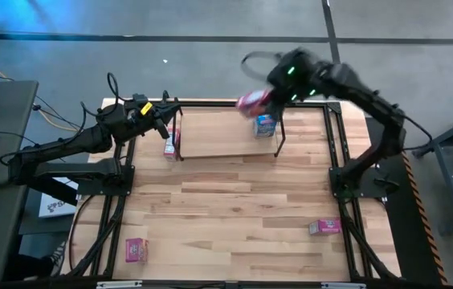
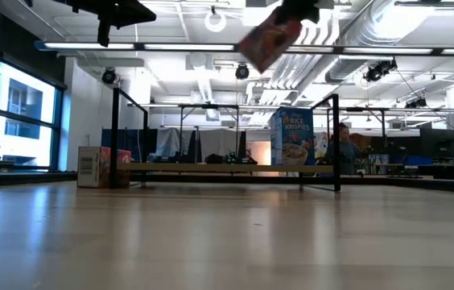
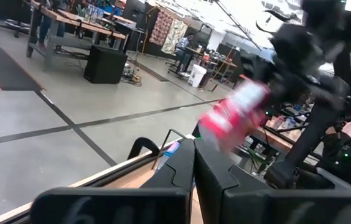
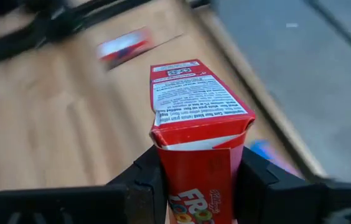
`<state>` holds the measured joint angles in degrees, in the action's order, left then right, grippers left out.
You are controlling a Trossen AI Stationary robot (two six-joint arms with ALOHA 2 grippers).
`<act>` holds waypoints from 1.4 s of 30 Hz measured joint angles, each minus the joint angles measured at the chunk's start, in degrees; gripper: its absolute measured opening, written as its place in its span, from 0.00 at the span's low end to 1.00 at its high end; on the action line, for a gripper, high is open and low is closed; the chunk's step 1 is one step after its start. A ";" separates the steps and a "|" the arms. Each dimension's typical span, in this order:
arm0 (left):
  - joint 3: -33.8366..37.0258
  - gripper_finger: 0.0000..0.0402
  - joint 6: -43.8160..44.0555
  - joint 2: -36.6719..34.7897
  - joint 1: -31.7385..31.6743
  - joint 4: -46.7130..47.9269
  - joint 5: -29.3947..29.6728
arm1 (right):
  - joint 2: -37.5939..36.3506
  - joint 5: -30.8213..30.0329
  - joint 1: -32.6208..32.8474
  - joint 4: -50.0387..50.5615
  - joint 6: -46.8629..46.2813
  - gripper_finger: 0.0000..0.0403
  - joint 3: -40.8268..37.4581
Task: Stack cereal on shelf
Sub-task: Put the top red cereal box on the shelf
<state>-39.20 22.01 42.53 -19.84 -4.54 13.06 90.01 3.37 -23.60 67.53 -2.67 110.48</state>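
My right gripper (image 4: 200,171) is shut on a red cereal box (image 4: 199,118) and holds it in the air above the far right part of the shelf (image 1: 226,135), a light board in a black wire frame. A blue cereal box (image 1: 265,124) stands upright on its base on the shelf board, and it shows in the low view as the blue box (image 2: 293,137). A pink box (image 1: 169,147) lies on the table at the shelf's left end. My left gripper (image 3: 194,163) hovers shut above that left end and touches nothing. My right gripper pinches the red box between its two fingers (image 4: 145,174), one on each broad face, with a narrow printed side facing the wrist camera. The box is lifted clear and hangs tilted in the air as the red box (image 2: 269,40), its free end pointing away from the fingers.
Two more pink boxes lie on the tabletop, one at the near left (image 1: 136,250) and one at the near right (image 1: 324,227). The wide middle of the table between them and the shelf holds nothing else. Black rails (image 1: 340,160) run along the table's sides.
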 joint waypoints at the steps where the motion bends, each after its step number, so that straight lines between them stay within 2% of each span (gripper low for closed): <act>1: 0.00 0.00 0.23 0.01 0.00 0.00 0.00 | 0.98 -0.70 2.39 -0.01 0.02 0.27 0.00; 6: 0.00 0.00 0.32 0.02 0.00 0.01 0.00 | 7.79 -7.64 10.75 3.32 0.42 0.27 -0.04; 11: 0.00 0.00 0.96 0.00 0.00 0.01 -0.02 | 14.88 -12.74 11.98 10.11 1.63 0.27 -0.09; 19: 0.00 0.00 1.47 0.01 -0.02 0.01 -0.02 | 21.18 -12.36 10.17 9.06 4.69 0.27 -0.09; 27: 0.00 0.00 1.45 0.02 -0.01 0.01 -0.02 | 21.80 -13.81 9.54 2.99 9.02 0.27 -0.09; 42: 0.00 0.00 1.50 0.02 0.00 0.01 -0.02 | 25.47 -13.28 7.74 5.27 10.26 0.27 -0.09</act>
<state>-39.20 23.51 42.54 -19.84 -4.54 13.04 115.48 -9.91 -15.87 72.80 7.59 110.39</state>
